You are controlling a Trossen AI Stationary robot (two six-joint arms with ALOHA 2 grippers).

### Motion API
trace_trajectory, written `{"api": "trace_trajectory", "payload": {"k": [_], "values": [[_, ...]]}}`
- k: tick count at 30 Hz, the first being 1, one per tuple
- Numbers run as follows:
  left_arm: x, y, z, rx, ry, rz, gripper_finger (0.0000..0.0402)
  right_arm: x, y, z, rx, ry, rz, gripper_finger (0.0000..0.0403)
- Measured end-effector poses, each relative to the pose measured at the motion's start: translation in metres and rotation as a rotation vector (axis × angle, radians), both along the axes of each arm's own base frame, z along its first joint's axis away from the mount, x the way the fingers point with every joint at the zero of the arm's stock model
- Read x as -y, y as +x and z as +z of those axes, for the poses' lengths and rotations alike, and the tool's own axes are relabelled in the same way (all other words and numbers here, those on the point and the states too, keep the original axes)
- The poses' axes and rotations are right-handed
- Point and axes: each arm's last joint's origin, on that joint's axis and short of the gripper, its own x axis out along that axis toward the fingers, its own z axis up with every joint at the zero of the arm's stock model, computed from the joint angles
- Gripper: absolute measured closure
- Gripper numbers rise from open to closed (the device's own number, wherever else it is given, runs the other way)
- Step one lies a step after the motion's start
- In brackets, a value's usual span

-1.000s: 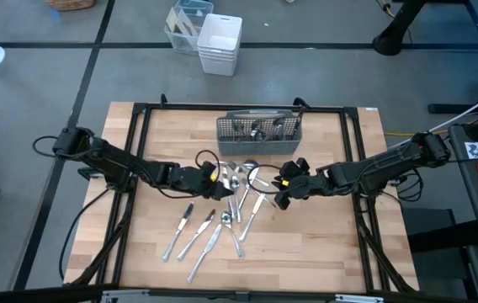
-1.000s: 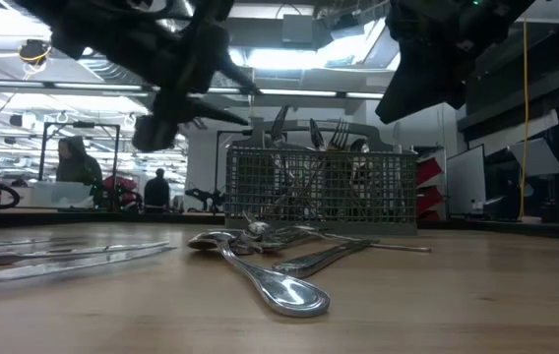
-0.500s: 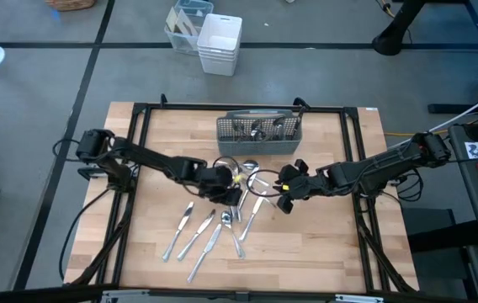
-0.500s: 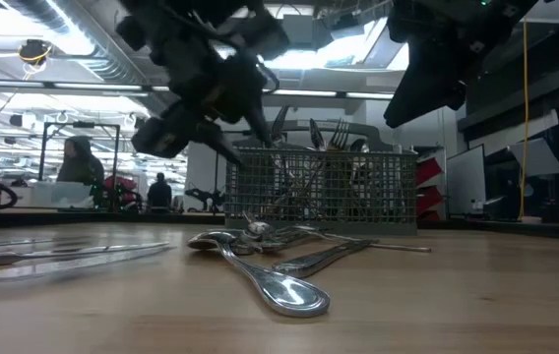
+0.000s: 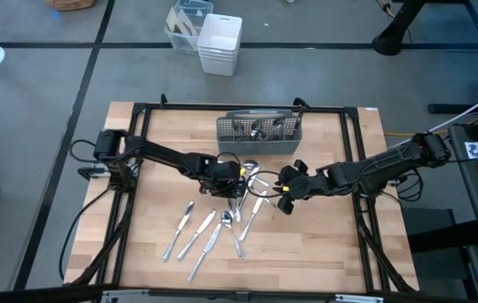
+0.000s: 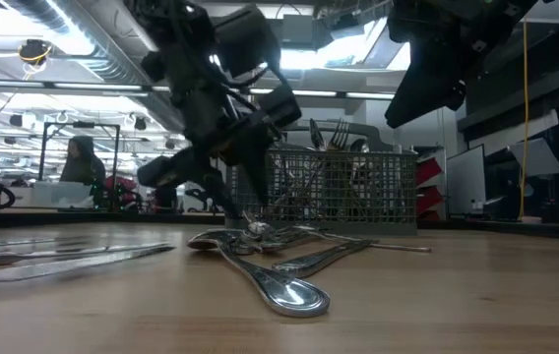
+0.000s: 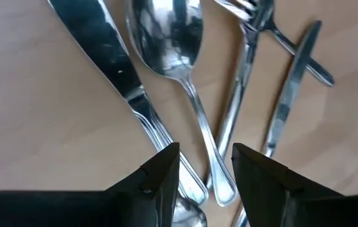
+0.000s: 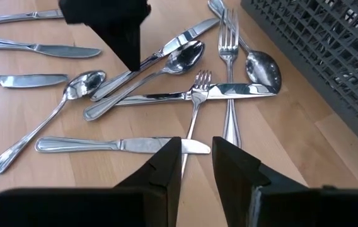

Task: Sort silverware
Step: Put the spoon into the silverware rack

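Note:
The silverware lies loose in a pile point(image 5: 243, 198) at the table's middle, with some knives point(image 5: 190, 236) nearer the front edge. My left gripper point(image 7: 205, 165) is open and slants down just over the pile point(image 6: 260, 231). Its fingers stand on either side of a spoon's handle end point(image 7: 220, 186), beside a knife point(image 7: 113, 60) and a fork point(image 7: 248, 38). My right gripper point(image 8: 196, 154) hovers higher, right of the pile. It has a narrow gap and nothing in it, above a fork point(image 8: 198, 82) and a knife point(image 8: 122, 145).
The grey mesh caddy point(image 5: 258, 133) stands behind the pile with several pieces upright in it point(image 6: 319, 187). Black frame rails point(image 5: 142, 135) run along the table's left, right and far sides. White bins point(image 5: 214, 38) sit on the floor beyond the far edge.
My left gripper has come down onto the pile, its fingers tipping from nearly level to steeply downward. The silverware lies as before.

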Motion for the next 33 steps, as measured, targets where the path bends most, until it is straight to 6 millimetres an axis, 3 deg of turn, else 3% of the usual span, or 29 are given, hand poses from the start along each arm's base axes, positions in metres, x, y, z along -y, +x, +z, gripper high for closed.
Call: {"api": "trace_trajectory", "payload": {"k": [12, 20, 28, 33], "values": [[-0.008, 0.003, -0.005, 0.002, 0.004, 0.053, 0.0263, 0.000, 0.000, 0.000, 0.000, 0.000, 0.000, 0.0311], [0.000, 0.012, -0.023, 0.009, -0.021, 0.068, 0.0263, 0.000, 0.000, 0.000, 0.000, 0.000, 0.000, 0.0311], [-0.007, 0.012, -0.026, 0.002, -0.029, 0.083, 0.0263, 0.000, 0.000, 0.000, -0.003, -0.001, 0.000, 0.0311], [-0.009, 0.012, -0.027, -0.002, -0.016, 0.068, 0.0295, 0.000, -0.001, -0.001, -0.016, -0.004, 0.000, 0.0311]]}}
